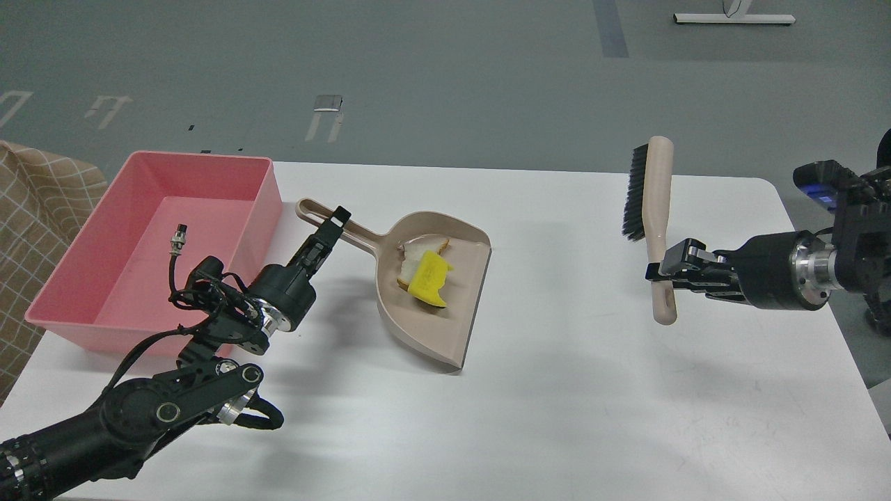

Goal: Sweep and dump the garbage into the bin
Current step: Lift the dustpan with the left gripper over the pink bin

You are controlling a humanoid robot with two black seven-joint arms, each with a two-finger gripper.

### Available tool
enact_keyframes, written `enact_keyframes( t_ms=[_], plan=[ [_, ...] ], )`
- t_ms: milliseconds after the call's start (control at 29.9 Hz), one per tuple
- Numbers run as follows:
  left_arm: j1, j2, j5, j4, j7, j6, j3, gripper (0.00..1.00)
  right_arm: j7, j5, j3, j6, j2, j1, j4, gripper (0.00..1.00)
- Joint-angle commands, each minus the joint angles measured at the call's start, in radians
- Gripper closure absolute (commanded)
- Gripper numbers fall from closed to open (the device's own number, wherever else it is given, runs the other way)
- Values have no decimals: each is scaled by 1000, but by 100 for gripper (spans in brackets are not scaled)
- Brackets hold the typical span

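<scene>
A beige dustpan (pixel 431 327) sits in mid-table, its long handle (pixel 320 216) pointing back-left. In its scoop lie the white bread slice (pixel 412 263) with tan crust and the yellow sponge (pixel 428 280) on top of it. My left gripper (pixel 333 224) is shut on the dustpan handle. The pink bin (pixel 230 174) stands at the left, just beyond the handle. My right gripper (pixel 665 270) is shut on the handle of a beige brush (pixel 658 209) with black bristles, held upright above the table's right side.
A checked tan cloth (pixel 35 209) lies off the table's left edge. A cable with a small metal plug (pixel 179 238) sticks up from my left arm over the bin. The table's right edge (pixel 821 292) is close under the right arm.
</scene>
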Motion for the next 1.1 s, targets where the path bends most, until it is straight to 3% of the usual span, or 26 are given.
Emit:
enact_keyframes(
  t_ms=[0, 769, 1070],
  plan=[
    [-8, 12, -7, -12, 7, 0, -4, 100, 0, 1, 2, 0, -7, -8, 0, 100],
    [-37, 22, -177, -30, 23, 0, -4, 100, 1, -1, 3, 0, -7, -15, 0, 100],
    [-80, 80, -257, -61, 21, 0, -13, 100, 0, 1, 3, 0, -12, -23, 3, 100]
  ],
)
